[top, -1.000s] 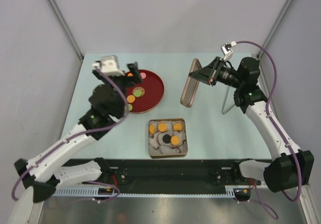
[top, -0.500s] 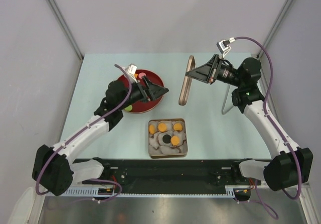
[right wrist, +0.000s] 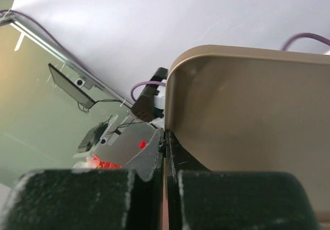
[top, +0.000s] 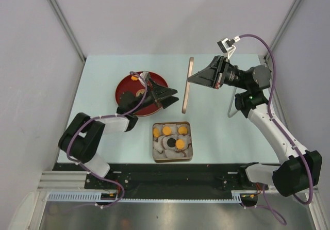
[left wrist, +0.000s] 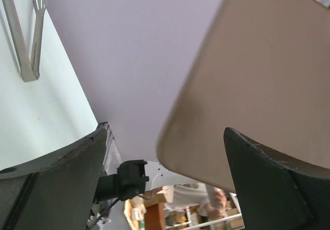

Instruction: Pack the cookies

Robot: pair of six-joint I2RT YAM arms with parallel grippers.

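Orange cookies (top: 167, 131) and a dark one are seated in the tin (top: 172, 159); more are left on the red plate (top: 124, 85) beyond the tin, to its left. Beyond the tin the lid (top: 184, 93) is held on edge, clamped in the right tool (top: 191, 79). The left tool (top: 174, 98), spread wide, is best closed squarely across the lid. A second ago it was over the plate.

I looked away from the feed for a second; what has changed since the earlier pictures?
The left gripper swung right across the red plate, open, toward the lid. The right gripper, shut on the lid, turned it edge-on and carried it slightly left. The tin, cookies and tongs stayed put.
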